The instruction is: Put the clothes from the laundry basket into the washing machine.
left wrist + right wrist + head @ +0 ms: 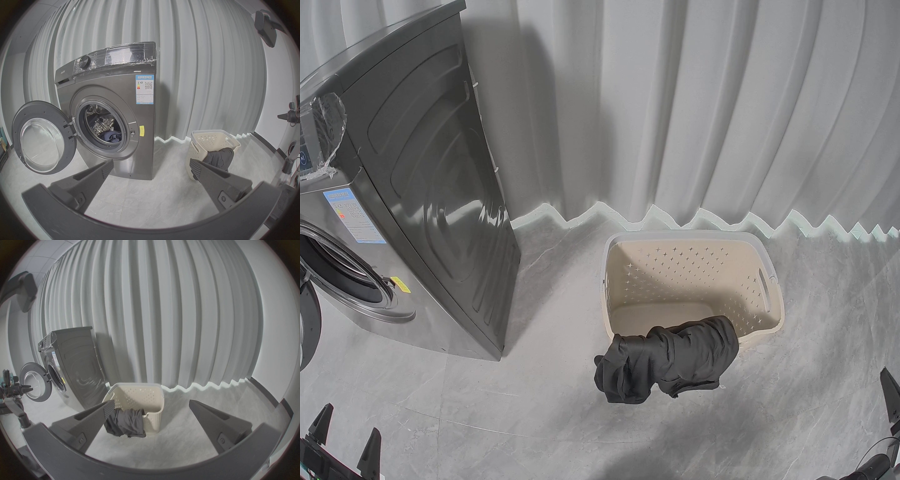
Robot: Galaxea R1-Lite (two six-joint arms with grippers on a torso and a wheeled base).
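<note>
A dark garment (125, 422) hangs over the rim of the laundry basket (153, 410), near the open washing machine (78, 368).

At the left of the head view the washing machine (425, 187) stands with its door (43, 137) swung wide to the side, leaving the round drum mouth (101, 125) open, with clothes (111, 136) lying low inside. A broad strip of floor (550, 375) runs between it and the basket (765, 281) at centre right. The basket's top is open; a dark garment (669, 359) hangs over its near rim. The curtain (706, 112) hangs just behind the basket.
</note>
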